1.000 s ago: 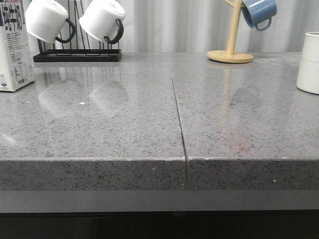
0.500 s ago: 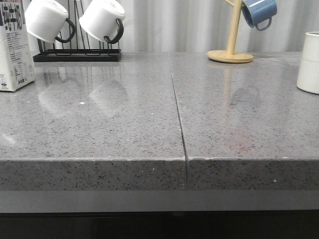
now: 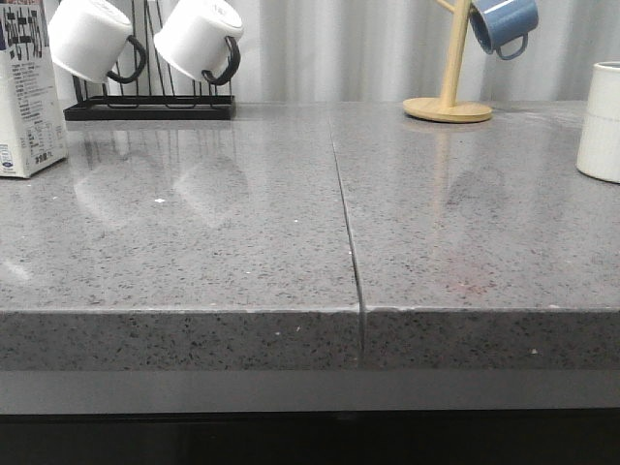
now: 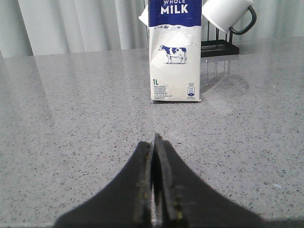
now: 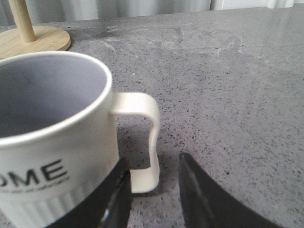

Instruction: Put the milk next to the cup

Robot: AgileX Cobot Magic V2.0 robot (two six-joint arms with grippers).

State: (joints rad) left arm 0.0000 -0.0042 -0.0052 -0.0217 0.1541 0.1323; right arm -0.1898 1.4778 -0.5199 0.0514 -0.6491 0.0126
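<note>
The milk (image 3: 24,97) stands upright at the far left of the grey counter, partly cut off by the frame edge. In the left wrist view the milk (image 4: 174,52) shows its blue band and cow picture; my left gripper (image 4: 152,140) is shut and empty, well short of it. The cup (image 3: 601,121) stands at the far right. The right wrist view has the cup (image 5: 52,142) close up, "HOME" lettering showing. My right gripper (image 5: 153,159) is open, its fingers flanking the lower end of the cream handle (image 5: 142,137); contact cannot be made out. Neither gripper shows in the front view.
A black rack (image 3: 145,107) at the back left holds two white mugs with black handles (image 3: 92,39). A wooden mug tree (image 3: 449,97) with a blue mug (image 3: 504,24) stands at the back right. A seam (image 3: 347,223) runs down the counter's middle to its front edge.
</note>
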